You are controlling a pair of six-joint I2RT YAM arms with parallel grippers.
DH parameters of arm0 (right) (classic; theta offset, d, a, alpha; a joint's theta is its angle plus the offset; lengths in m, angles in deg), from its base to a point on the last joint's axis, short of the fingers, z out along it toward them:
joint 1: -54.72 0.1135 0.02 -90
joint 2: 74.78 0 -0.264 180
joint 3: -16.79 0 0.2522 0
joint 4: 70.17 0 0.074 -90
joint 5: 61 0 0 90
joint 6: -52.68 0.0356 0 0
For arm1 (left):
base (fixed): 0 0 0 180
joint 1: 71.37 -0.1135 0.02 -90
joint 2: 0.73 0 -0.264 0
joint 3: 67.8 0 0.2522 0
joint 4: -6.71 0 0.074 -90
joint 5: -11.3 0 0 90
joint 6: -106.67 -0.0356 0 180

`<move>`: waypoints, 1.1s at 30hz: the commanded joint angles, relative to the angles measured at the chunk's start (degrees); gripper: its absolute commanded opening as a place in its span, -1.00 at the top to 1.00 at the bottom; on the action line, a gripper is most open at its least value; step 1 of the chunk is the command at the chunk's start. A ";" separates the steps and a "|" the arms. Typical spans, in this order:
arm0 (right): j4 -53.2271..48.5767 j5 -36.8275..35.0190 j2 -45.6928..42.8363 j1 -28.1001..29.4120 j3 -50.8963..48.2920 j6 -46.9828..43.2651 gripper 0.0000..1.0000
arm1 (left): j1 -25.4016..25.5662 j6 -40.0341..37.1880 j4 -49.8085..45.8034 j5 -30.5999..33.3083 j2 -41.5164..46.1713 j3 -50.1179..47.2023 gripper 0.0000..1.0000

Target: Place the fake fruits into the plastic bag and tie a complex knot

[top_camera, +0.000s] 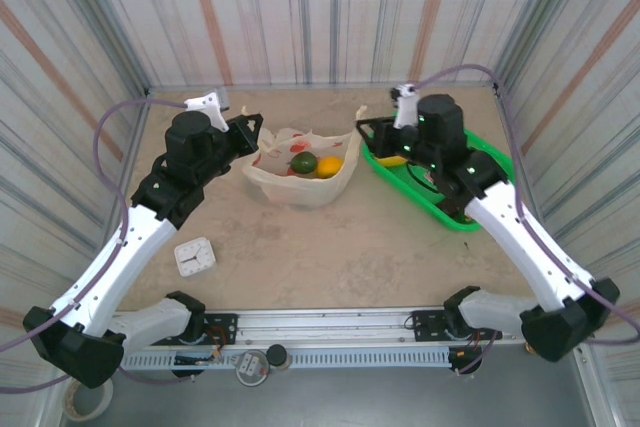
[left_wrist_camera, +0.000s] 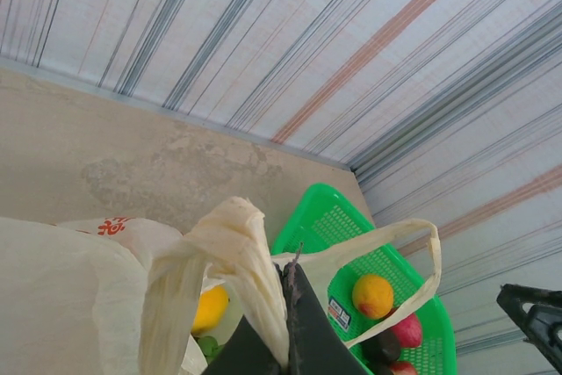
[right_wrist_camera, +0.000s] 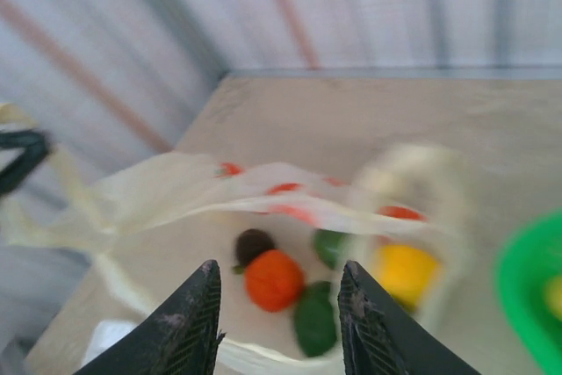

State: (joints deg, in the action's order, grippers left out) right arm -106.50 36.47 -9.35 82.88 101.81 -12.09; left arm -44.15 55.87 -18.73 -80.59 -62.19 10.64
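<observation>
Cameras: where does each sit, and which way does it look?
Top external: above and behind the arms, looking down on the table; both arms whole.
Left wrist: on the left arm, facing the back corner; left gripper pinches the plastic bag.
Right wrist: on the right arm, looking down into the bag; right gripper open.
Shared: the bag in all; green basket in all too.

The right wrist view is smeared: the round yellow plastic fruit [right_wrist_camera: 406, 271] and the looped handle [right_wrist_camera: 413, 173] of the thin cream-yellow plastic bag [right_wrist_camera: 167, 195] are blurred. At four o'clock the picture's edge cuts the bright green plastic basket [right_wrist_camera: 531, 296].
</observation>
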 commanded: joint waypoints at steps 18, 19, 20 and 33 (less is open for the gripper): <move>-33.51 -19.82 4.85 -25.29 -14.29 17.18 -0.11 | 2.66 -1.67 0.27 1.77 0.05 0.11 1.00; -32.98 -19.72 5.56 -26.43 -14.80 17.51 -0.10 | 2.65 -1.61 0.27 1.74 0.06 0.09 1.00; -32.19 -19.57 6.06 -27.43 -15.18 17.56 -0.10 | 2.61 -1.45 0.28 1.67 0.02 0.09 1.00; -22.02 -18.46 18.52 -33.16 -17.82 17.20 -0.09 | 2.66 -1.58 0.32 1.70 0.04 0.09 1.00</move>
State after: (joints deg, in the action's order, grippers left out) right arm -130.91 18.11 7.35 51.04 84.96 3.26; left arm -41.70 55.41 -18.77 -80.11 -62.34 10.64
